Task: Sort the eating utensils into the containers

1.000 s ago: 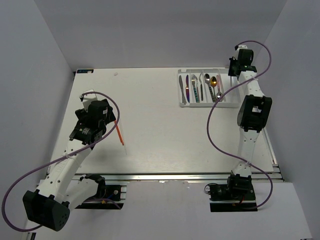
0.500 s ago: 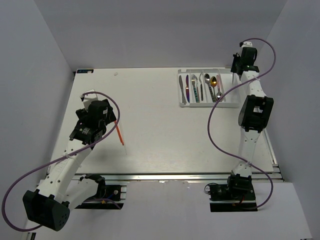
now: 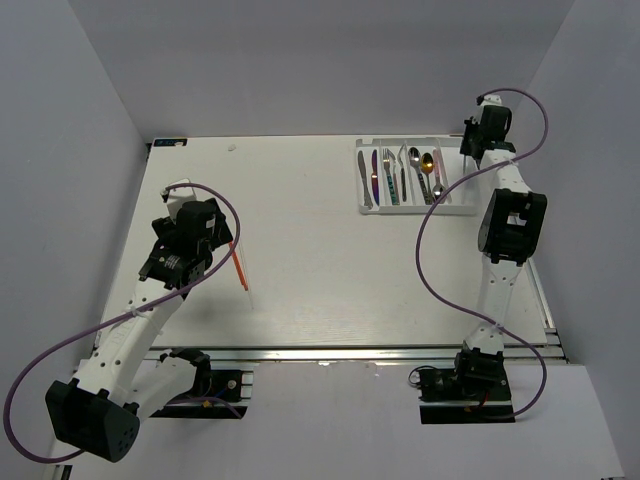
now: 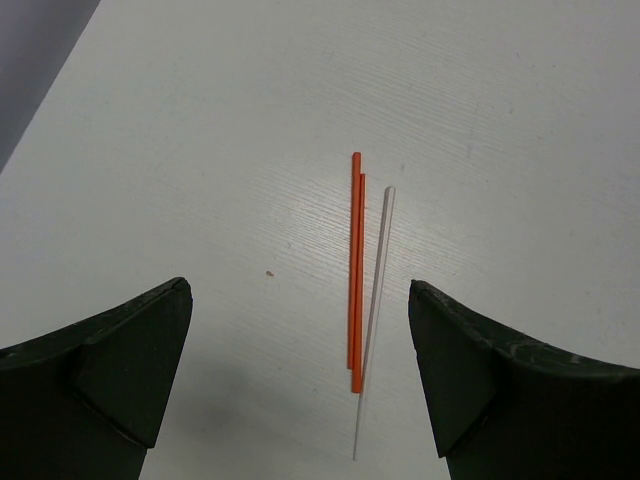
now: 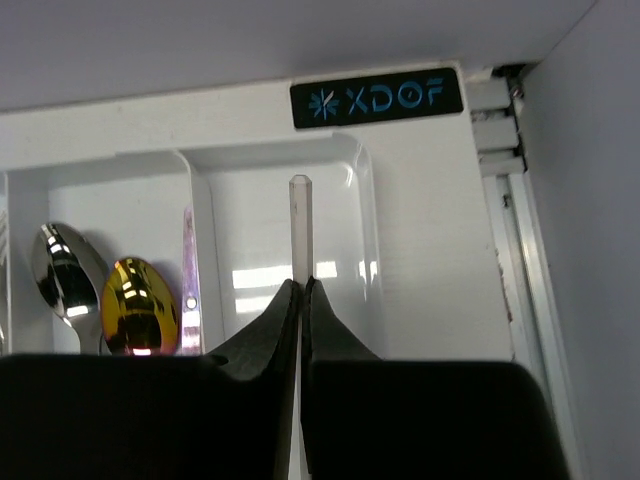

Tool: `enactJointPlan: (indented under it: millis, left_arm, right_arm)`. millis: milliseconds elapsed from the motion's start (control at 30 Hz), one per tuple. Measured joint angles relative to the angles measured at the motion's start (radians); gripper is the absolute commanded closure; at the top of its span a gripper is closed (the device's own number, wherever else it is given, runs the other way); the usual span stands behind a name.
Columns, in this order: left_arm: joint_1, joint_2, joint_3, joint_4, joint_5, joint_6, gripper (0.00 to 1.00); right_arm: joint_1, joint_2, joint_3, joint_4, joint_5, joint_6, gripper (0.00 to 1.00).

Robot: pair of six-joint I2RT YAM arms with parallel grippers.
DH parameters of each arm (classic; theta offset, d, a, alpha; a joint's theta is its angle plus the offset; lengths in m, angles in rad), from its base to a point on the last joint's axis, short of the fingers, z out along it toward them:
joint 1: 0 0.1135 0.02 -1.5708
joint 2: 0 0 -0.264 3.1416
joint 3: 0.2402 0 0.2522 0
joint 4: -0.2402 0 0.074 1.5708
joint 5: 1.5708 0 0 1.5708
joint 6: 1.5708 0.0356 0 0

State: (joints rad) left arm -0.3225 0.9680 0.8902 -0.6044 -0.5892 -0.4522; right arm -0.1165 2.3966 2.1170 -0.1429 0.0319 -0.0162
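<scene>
R pincer [image 5: 301, 286] clamps pale chopstick [image 5: 300, 225] nr gold spoon [image 5: 140, 320].

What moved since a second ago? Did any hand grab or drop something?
The right hand wobbled a little at the far right end of the tray: out to the right, then partly back. It kept its pale chopstick pinched, so nothing was grabbed or dropped. The open left hand, the loose chopsticks under it and the cutlery in the tray stayed put.
</scene>
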Motion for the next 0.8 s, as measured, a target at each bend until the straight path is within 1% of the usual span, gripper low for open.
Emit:
enactJointPlan:
  millis: [67, 100, 133, 167, 233, 267, 300, 367, 467, 500, 533, 567, 600, 633, 700, 733, 800]
  left_arm:
    - [0.000, 0.000, 0.000, 0.001, 0.002, 0.000, 0.02]
    - [0.000, 0.000, 0.000, 0.002, 0.003, 0.000, 0.02]
    - [0.000, 0.000, 0.000, 0.002, 0.003, 0.000, 0.02]
    - [0.000, 0.000, 0.000, 0.003, 0.003, 0.000, 0.02]
    - [0.000, 0.000, 0.000, 0.003, 0.003, 0.000, 0.02]
    - [0.000, 0.000, 0.000, 0.003, 0.003, 0.000, 0.02]
    - [0.000, 0.000, 0.000, 0.003, 0.003, 0.000, 0.02]
    - [0.000, 0.000, 0.000, 0.003, 0.004, 0.000, 0.02]
    - [0.000, 0.000, 0.000, 0.004, 0.004, 0.000, 0.02]
    - [0.000, 0.000, 0.000, 0.004, 0.004, 0.000, 0.02]
    - [0.001, 0.000, 0.000, 0.004, 0.004, 0.000, 0.02]
    - [0.001, 0.000, 0.000, 0.005, 0.004, 0.000, 0.02]
    - [0.002, 0.000, 0.000, 0.004, 0.003, 0.000, 0.02]
    - [0.004, 0.000, 0.000, 0.005, 0.003, 0.000, 0.02]
    - [0.011, 0.001, 0.000, 0.005, 0.003, 0.000, 0.02]
    - [0.017, 0.003, 0.000, 0.005, 0.002, -0.001, 0.02]
    - [0.029, 0.006, 0.000, 0.004, -0.002, -0.002, 0.02]
  right_arm:
    - [0.000, 0.000, -0.034, -0.006, -0.007, -0.007, 1.00]
    - [0.001, 0.000, -0.040, -0.012, -0.009, -0.011, 0.97]
    - [0.002, 0.001, -0.042, -0.014, -0.009, -0.014, 0.85]
    - [0.003, 0.001, -0.042, -0.014, -0.009, -0.015, 0.68]
    - [0.004, 0.001, -0.042, -0.008, -0.007, -0.015, 0.53]
    - [0.004, 0.001, -0.042, -0.006, -0.006, -0.015, 0.42]
    - [0.006, 0.001, -0.042, -0.009, -0.005, -0.014, 0.36]
    - [0.010, 0.001, -0.042, -0.015, -0.002, -0.015, 0.33]
    - [0.023, 0.000, -0.029, -0.036, 0.019, -0.015, 0.26]
    - [0.031, -0.003, -0.022, -0.047, 0.032, -0.014, 0.21]
    - [0.042, -0.011, -0.019, -0.060, 0.048, -0.009, 0.18]
    - [0.057, -0.024, -0.019, -0.082, 0.074, -0.005, 0.11]
    - [0.076, -0.042, -0.024, -0.101, 0.096, 0.005, 0.11]
    - [0.101, -0.075, -0.051, -0.105, 0.143, 0.021, 0.11]
    - [0.181, -0.184, -0.160, -0.113, 0.204, 0.039, 0.11]
    - [0.234, -0.254, -0.233, -0.106, 0.237, 0.058, 0.11]
    - [0.379, -0.420, -0.430, -0.052, 0.272, 0.097, 0.11]
